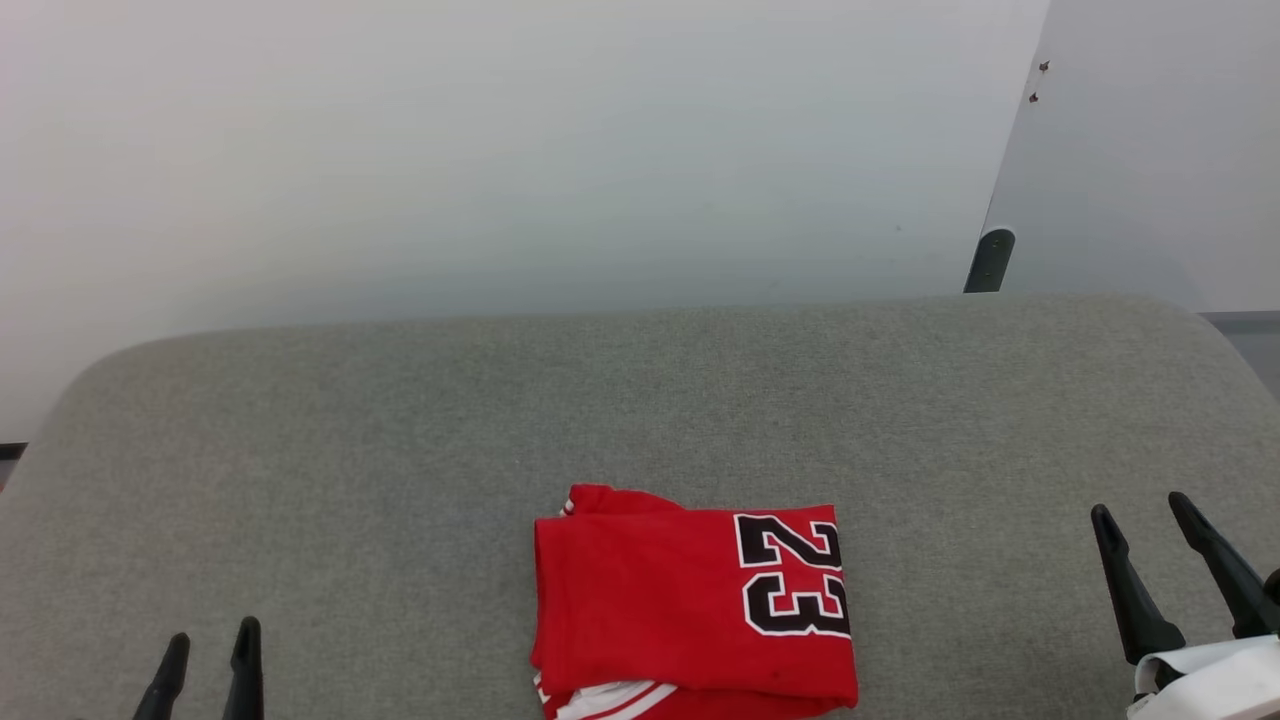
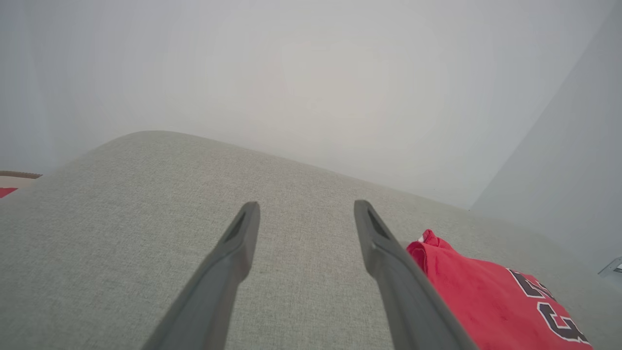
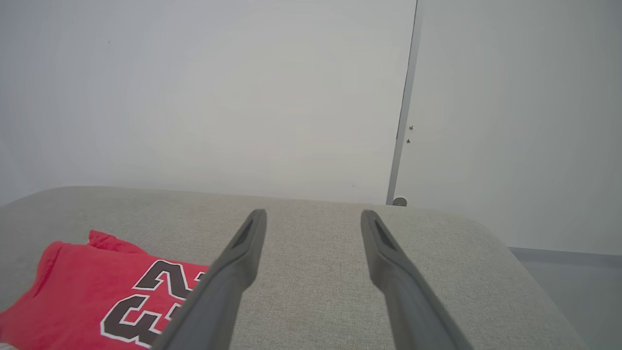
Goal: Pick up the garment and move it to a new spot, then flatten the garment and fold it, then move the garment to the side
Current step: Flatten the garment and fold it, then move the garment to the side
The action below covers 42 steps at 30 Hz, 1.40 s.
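The garment (image 1: 690, 605) lies folded into a compact red rectangle on the grey cushioned surface (image 1: 400, 440), near its front edge, with a black white-outlined "23" turned sideways on its right part and striped white trim peeking out underneath. My left gripper (image 1: 210, 650) stands open at the lower left, well clear of the garment. At the lower right my right gripper (image 1: 1140, 515) is open too, apart from it. In the left wrist view the garment (image 2: 486, 301) shows beside the right finger of that gripper (image 2: 306, 209); in the right wrist view the garment (image 3: 97, 287) lies left of the open gripper (image 3: 313, 216).
A pale wall (image 1: 500, 150) rises behind the cushioned surface. A door panel (image 1: 1150, 150) with a dark stop (image 1: 990, 260) at its foot stands at the back right. Bare grey fabric spreads to the left, right and behind the garment.
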Tool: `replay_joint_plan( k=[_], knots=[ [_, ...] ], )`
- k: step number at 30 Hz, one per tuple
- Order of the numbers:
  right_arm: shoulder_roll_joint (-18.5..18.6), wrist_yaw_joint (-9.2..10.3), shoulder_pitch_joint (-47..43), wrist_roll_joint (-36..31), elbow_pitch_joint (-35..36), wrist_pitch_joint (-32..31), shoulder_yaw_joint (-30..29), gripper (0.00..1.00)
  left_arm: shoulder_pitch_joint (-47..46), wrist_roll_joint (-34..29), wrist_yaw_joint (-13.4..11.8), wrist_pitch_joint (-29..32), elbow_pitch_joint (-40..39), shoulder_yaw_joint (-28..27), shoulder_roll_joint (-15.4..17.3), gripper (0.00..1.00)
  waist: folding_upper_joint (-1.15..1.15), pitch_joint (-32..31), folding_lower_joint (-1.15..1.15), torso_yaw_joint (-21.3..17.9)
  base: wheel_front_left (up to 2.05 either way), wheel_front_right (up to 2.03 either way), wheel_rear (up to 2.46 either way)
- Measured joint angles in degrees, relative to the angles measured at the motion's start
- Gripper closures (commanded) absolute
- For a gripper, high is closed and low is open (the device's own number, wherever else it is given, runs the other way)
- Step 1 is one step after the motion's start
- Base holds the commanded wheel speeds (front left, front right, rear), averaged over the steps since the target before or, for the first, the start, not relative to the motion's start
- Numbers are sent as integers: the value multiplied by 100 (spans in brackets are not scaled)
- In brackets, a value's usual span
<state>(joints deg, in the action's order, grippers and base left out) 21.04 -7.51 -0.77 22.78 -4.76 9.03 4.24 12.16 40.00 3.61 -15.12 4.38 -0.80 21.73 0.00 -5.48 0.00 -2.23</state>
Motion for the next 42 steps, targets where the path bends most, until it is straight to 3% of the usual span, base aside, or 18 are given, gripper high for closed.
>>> replay_joint_plan(
  k=[15,25,42],
  knots=[
    [-81,0,-113,-78,103,-125,-36,0,-4,-226,49,0,11,-9,-14,0,0,-19,0,153,0,0,0],
    [-181,0,-32,-29,-9,-389,249,0,-64,-278,42,94,-86,78,59,0,0,-3,0,563,0,0,0],
    [-287,0,363,247,-812,-2331,338,0,-466,-383,45,246,-168,505,-33,0,0,309,0,1601,0,0,0]
  ],
)
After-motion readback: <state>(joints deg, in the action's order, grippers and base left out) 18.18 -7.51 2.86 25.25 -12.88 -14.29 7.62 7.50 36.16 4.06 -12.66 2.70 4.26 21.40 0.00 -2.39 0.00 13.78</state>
